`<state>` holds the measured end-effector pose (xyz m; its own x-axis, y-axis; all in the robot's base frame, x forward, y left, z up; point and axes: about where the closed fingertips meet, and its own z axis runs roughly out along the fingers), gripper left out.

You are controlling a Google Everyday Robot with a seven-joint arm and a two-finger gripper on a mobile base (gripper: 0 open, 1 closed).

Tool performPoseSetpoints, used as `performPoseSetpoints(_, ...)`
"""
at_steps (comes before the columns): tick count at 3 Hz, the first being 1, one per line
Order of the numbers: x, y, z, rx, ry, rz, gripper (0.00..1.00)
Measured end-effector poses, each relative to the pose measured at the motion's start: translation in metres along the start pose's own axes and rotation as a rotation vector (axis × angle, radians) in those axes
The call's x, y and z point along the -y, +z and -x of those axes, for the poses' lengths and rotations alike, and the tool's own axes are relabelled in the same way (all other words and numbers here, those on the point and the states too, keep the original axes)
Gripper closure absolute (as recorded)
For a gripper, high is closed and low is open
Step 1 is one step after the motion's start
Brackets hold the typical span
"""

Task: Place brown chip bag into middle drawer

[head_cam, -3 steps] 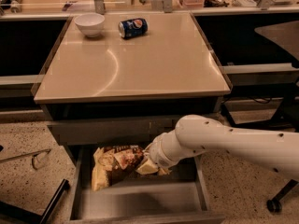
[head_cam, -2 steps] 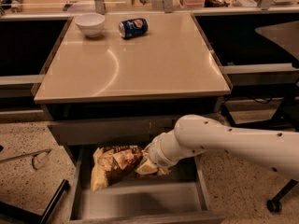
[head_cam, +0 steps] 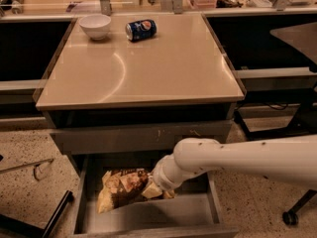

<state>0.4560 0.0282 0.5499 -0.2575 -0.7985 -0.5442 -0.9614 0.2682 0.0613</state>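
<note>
The brown chip bag [head_cam: 121,186] lies tilted inside the open middle drawer [head_cam: 148,216], its left end low near the drawer's left wall. My gripper [head_cam: 158,187] is at the bag's right end, down inside the drawer. It is mostly hidden behind my white wrist, and the arm reaches in from the right. The grey drawer floor shows in front of the bag.
A white bowl [head_cam: 95,25] and a blue soda can [head_cam: 141,29] on its side rest at the back of the beige counter [head_cam: 148,68]. The closed upper drawer front [head_cam: 138,135] is just above the open drawer. A chair base [head_cam: 292,214] stands at the right.
My arm and the bag have sunk slightly lower into the drawer. Nothing else has moved.
</note>
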Motion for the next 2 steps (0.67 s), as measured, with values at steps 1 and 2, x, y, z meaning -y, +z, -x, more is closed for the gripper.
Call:
performPoseSetpoints(1,-0.008,0.061,-0.014,-0.059,0.093,0.062,1.0)
performPoseSetpoints(2,-0.008,0.104,-0.022,-0.062,0.144,0.087,1.0)
